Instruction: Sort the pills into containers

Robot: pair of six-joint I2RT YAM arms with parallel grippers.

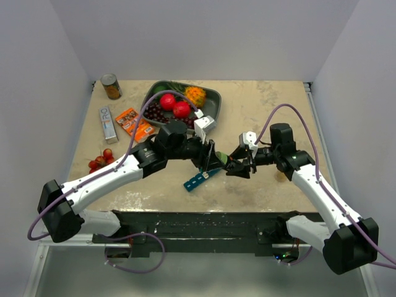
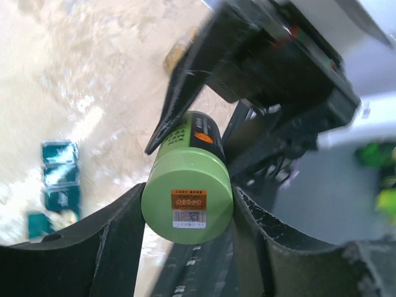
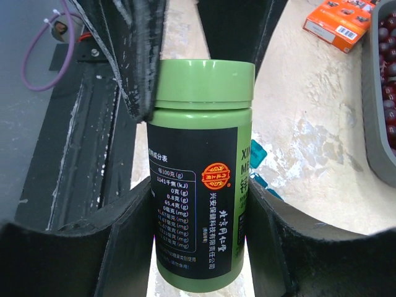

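Hanging above the desk [image 1: 278, 111], a green bottle [image 3: 201, 173] is gripped at its body by the half-open right pincer [image 3: 198, 198], while its cap is pinched by the left pincer [image 2: 187, 204], likewise part open. The teal pill organizer [image 1: 199, 180] is seen flat on the desk, at seven o'clock of the bottle.

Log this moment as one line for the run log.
left end effector: closed on green bottle cap | right end effector: gripping bottle body | pill box: on table below

Left tool [image 1: 215, 158], right tool [image 1: 237, 167] meet at green bottle [image 1: 221, 161].
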